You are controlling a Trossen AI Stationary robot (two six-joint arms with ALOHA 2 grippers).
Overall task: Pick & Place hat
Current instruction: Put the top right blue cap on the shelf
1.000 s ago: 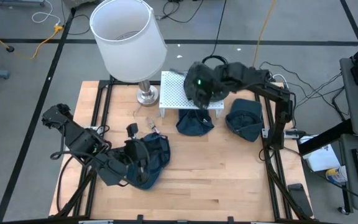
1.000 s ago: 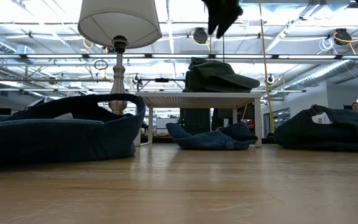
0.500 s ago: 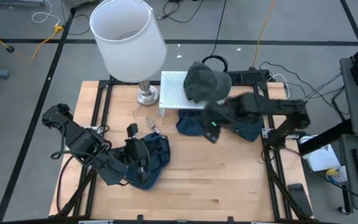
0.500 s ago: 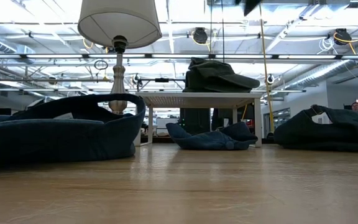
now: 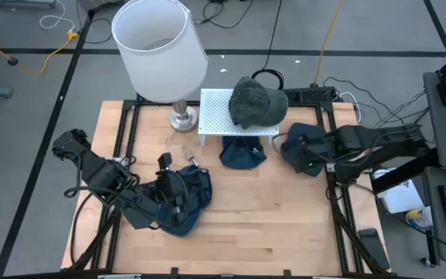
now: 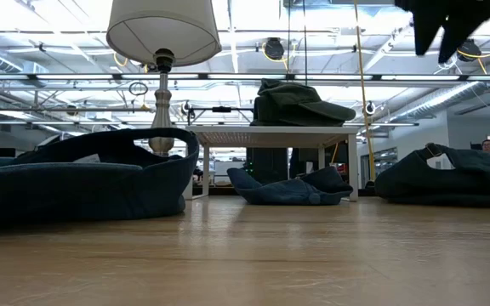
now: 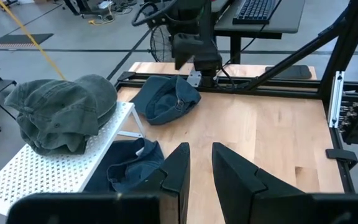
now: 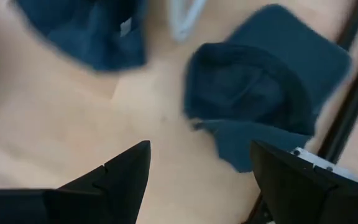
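Note:
An olive-green hat (image 5: 256, 102) sits on top of a white perforated rack (image 5: 215, 116), also plain in the low view (image 6: 300, 102). Three dark blue hats lie on the table: one in front of the rack (image 5: 242, 153), one at the right (image 5: 310, 138), one near the left (image 5: 192, 198). My right gripper (image 5: 307, 155) hangs open above the right blue hat (image 8: 260, 93) and touches nothing; the low view shows it high over that hat (image 6: 443, 38). My left gripper (image 7: 201, 168) waits over the near-left blue hat, its fingers a little apart.
A lamp with a white shade (image 5: 159, 48) stands at the far left of the table, its metal base (image 5: 182, 120) beside the rack. A black frame rail (image 5: 337, 194) runs along the table's right edge. Bare wood lies between the hats toward the near edge (image 5: 269, 225).
My right gripper has swung away from the green hat on the rack, toward the table's right edge and slightly nearer, and now hangs over the right blue hat. The green hat has stayed on the rack. The left arm has kept still.

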